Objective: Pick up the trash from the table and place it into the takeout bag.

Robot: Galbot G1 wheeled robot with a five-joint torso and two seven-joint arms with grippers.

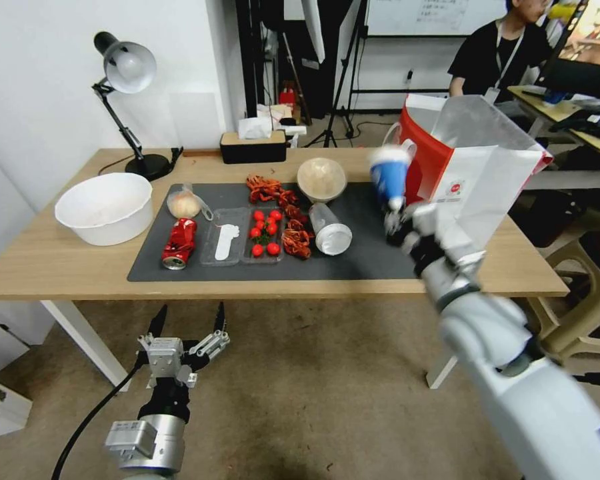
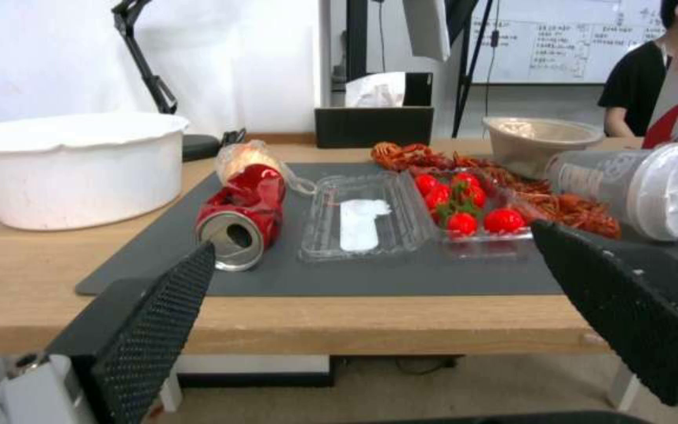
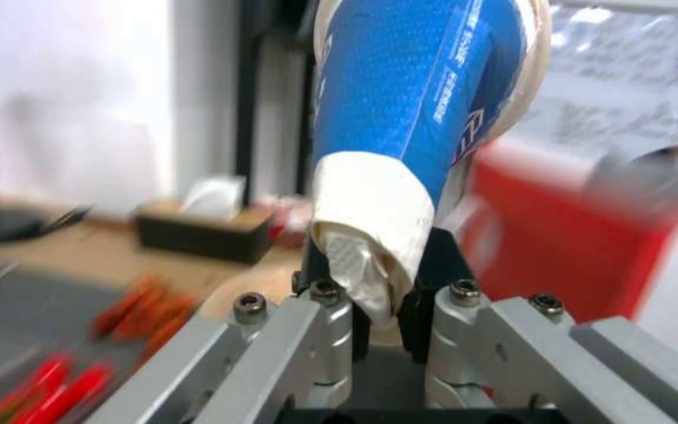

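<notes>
Blue-and-white paper cup upright, mouth upward.

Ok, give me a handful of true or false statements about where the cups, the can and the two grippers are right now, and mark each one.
1. The right gripper is shut on the blue-and-white paper cup. True.
2. The paper cup is already inside the takeout bag. False: it is held up beside the bag, over the table.
3. The left gripper is clamped on the crushed red can. False: it is open in front of the table's front edge, holding nothing, and the can lies on the dark grey mat.
4. The clear plastic cup lies on its side on the mat. True.
5. The round lidded bowl sits in the takeout bag. False: it sits on the mat.
</notes>
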